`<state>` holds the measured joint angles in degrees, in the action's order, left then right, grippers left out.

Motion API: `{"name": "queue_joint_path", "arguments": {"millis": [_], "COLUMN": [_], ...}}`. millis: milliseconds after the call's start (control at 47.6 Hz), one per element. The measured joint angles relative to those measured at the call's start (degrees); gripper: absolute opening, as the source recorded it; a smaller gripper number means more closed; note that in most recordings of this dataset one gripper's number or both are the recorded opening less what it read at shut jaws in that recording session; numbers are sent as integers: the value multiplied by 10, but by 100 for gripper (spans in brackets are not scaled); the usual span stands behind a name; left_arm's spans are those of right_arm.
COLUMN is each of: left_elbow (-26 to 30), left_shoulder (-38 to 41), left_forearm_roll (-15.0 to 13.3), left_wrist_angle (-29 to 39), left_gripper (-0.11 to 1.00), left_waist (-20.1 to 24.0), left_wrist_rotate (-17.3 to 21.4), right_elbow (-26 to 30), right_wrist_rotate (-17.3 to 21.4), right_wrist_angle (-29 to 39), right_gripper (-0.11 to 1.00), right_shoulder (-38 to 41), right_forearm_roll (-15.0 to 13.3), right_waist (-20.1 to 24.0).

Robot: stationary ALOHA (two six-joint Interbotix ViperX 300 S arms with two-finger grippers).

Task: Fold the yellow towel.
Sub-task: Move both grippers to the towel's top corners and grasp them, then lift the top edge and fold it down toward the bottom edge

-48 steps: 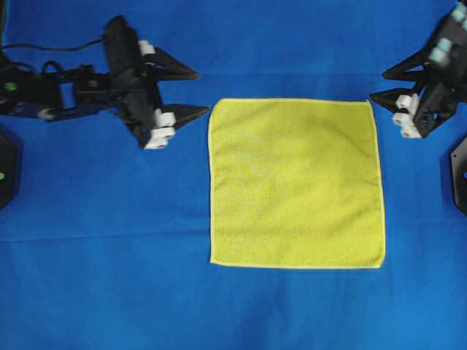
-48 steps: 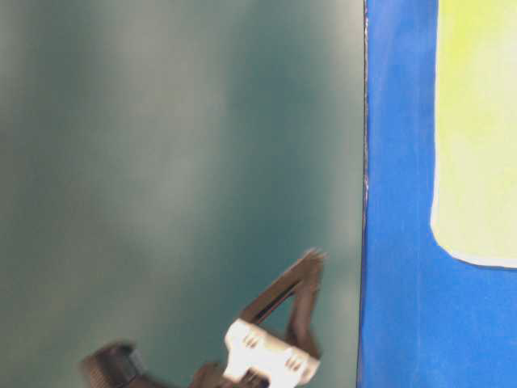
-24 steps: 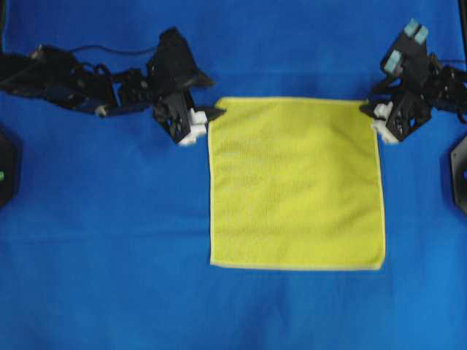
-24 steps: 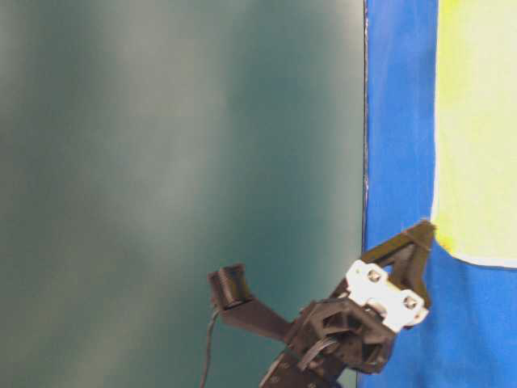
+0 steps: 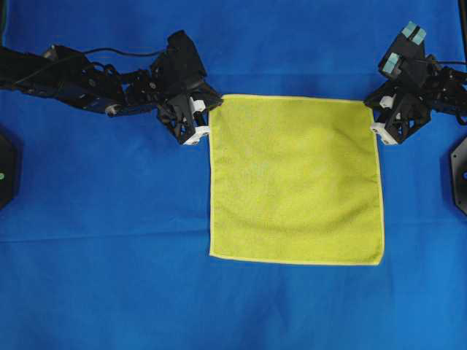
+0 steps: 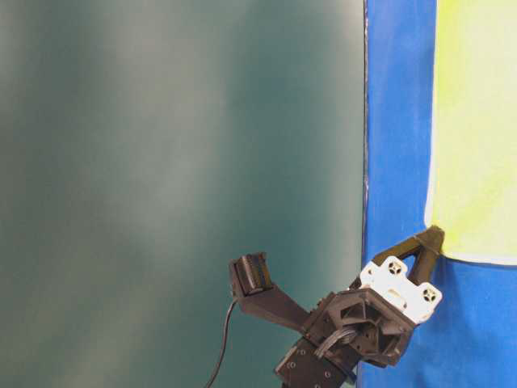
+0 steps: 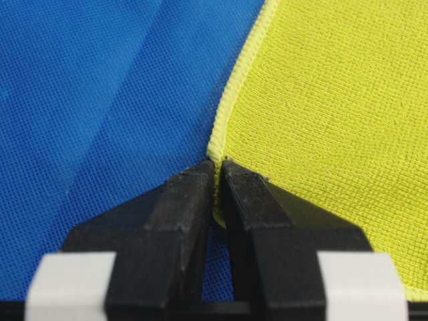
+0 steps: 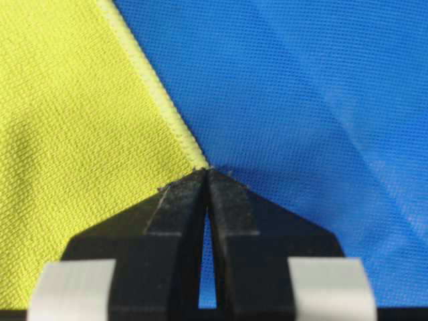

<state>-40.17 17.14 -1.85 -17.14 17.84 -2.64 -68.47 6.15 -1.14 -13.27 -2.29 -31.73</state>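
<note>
overhead: the towel (image 5: 295, 179) lies flat mid-tabletop on the blue cloth (image 5: 102, 240); the left pincer (image 5: 208, 111) and right pincer (image 5: 373, 115) sit at its two far corners, likely to carry that edge over as one.
table-level: one pincer tip meets a towel corner.
left wrist: jaws pinched together on the hem.
right wrist: jaws closed on the corner tip.

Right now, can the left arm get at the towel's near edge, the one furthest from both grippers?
Probably not yet: the left gripper is shut on the towel at its far corner, as is the right gripper.
</note>
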Motion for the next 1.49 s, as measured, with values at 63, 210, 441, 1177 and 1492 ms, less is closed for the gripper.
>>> {"name": "queue_joint_path", "arguments": {"millis": [63, 210, 441, 1177, 1492], "left_elbow": [2, 3, 2, -4, -4], "left_shoulder": [0, -3, -48, -142, -140], "left_forearm_roll": [0, 0, 0, 0, 0], "left_wrist_angle": [4, 10, 57, 113, 128], "left_gripper": [4, 4, 4, 4, 4], "left_waist": [-1, -4, -19, -116, -228], "left_wrist_rotate": [0, 2, 11, 24, 15], "right_elbow": [0, 4, 14, 8, 4], "right_wrist_rotate": [0, 1, -1, 42, 127], "right_wrist_angle": [1, 7, 42, 176, 250], "right_gripper": [0, 0, 0, 0, 0], "right_shoulder": [0, -5, -77, -245, -263], "right_forearm_roll": [0, 1, -1, 17, 28], "right_waist": [0, 0, -4, 115, 307]}}
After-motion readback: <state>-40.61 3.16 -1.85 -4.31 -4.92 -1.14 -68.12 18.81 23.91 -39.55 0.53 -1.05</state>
